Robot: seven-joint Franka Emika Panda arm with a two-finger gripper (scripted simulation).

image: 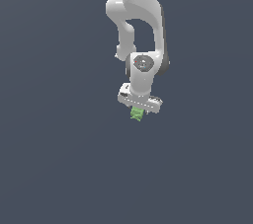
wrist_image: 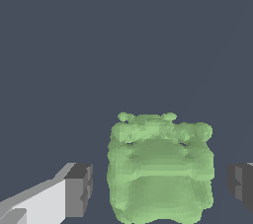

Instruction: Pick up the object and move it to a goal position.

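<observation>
White gripper (image: 139,111) spread, fingers (wrist_image: 79,190) either side of bright green blocky lump (wrist_image: 159,168), gaps visible; straddling for pinch.

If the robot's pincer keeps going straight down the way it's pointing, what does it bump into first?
The white pincer points down at the small bright green blocky lump, which sits between its dark fingers with gaps either side. So the lump comes first, probably; how much space is left above it is unclear.
</observation>
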